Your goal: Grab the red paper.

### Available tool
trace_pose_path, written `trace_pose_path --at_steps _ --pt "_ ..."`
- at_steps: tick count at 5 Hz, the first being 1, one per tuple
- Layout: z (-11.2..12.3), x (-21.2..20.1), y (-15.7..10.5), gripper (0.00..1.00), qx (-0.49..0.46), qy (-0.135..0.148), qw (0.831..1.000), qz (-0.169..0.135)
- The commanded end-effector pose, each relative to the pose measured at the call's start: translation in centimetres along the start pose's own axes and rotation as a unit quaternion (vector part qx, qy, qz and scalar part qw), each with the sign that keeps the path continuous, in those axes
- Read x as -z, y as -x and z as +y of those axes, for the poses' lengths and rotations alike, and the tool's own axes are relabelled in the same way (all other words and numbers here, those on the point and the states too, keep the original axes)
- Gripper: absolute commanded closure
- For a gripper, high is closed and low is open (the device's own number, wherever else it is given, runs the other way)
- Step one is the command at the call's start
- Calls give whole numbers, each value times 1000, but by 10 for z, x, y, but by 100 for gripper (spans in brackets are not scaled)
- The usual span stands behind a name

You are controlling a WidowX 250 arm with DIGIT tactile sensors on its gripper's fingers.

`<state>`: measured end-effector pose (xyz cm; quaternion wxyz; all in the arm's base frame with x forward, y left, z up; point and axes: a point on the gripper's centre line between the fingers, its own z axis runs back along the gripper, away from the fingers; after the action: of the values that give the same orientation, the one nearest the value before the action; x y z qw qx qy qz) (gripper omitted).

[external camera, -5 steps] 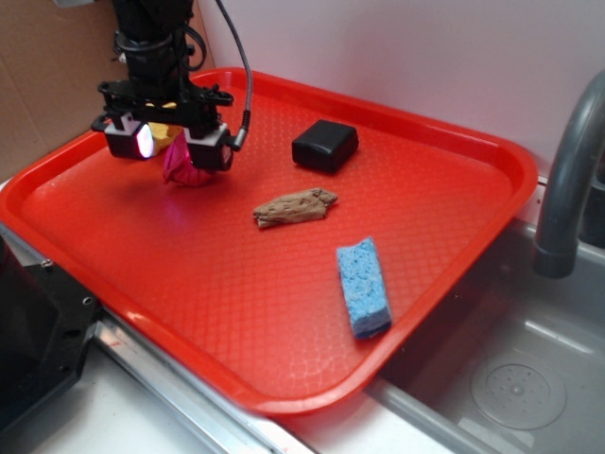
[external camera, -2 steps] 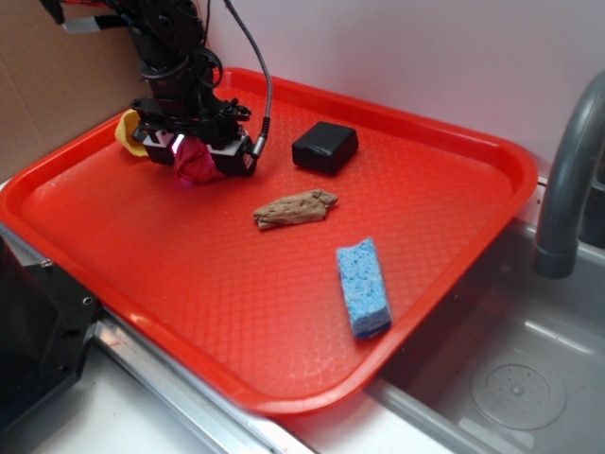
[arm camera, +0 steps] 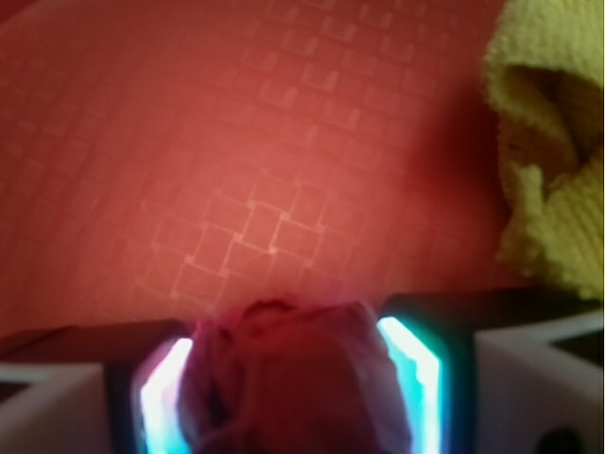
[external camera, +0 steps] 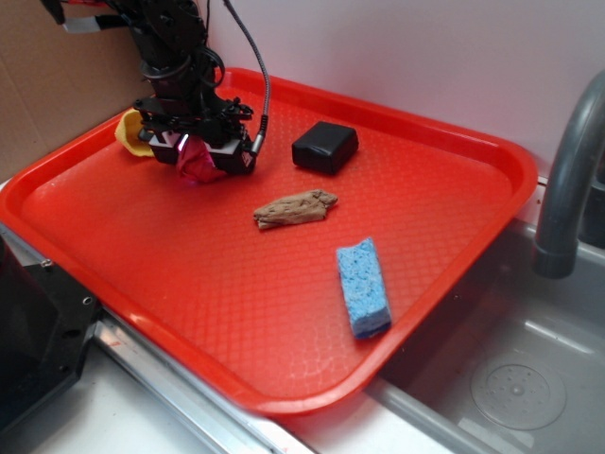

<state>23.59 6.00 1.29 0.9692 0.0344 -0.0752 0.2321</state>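
Note:
The red paper [external camera: 198, 163], a dark crimson crumpled wad, sits at the back left of the red tray [external camera: 284, 312]. My gripper [external camera: 200, 157] has come down over it, and both fingers press its sides. In the wrist view the red paper [arm camera: 293, 378] fills the gap between the two lit pads [arm camera: 411, 378], so the gripper [arm camera: 293, 388] is shut on it. Whether the wad still touches the tray floor is hidden from me.
A yellow wrinkly wad [external camera: 130, 132] lies just left of the gripper, seen at the upper right in the wrist view [arm camera: 553, 161]. A black box [external camera: 325, 146], a brown elongated wad [external camera: 295, 208] and a blue sponge [external camera: 364, 287] lie on the tray. A sink and grey faucet [external camera: 567, 180] stand on the right.
The gripper came down and a little to the right over the red paper and closed on it. In the last half second almost nothing moved.

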Motion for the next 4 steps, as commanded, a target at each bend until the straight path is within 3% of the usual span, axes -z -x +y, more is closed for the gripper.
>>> trace_pose_path --at_steps 1,2,3,4 --pt "3 -58 18 100 56 53 997 20" --pt "-15 -113 41 100 145 96 983 50" --pt "-25 -166 63 100 183 132 974 -1" --pt "-30 -217 63 100 206 143 968 -15"
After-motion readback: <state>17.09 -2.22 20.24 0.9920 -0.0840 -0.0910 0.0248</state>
